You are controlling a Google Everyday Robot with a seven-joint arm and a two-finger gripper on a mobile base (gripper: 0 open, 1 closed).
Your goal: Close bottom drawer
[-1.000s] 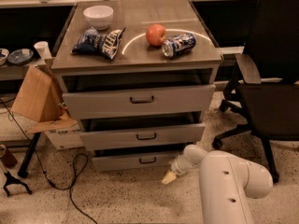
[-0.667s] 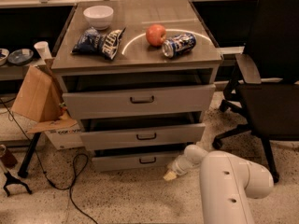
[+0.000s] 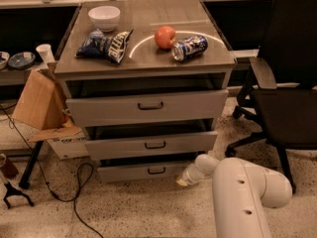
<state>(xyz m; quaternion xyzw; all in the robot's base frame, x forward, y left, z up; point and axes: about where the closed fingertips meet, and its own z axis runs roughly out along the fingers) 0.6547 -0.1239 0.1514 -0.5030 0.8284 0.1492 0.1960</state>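
Note:
The bottom drawer is the lowest grey drawer of the cabinet, pulled out a short way, with a small dark handle at its centre. Above it are the mid-sized drawer and the widest top drawer, both also pulled out. My white arm comes in from the lower right. My gripper is low near the floor, at the right end of the bottom drawer's front panel, right up against it.
On the cabinet top are a white bowl, a chip bag, an apple and a can. A black office chair stands at the right. A cardboard box and cables are at the left.
My gripper has stayed almost in place at the right end of the bottom drawer's front. The drawers have not visibly moved.

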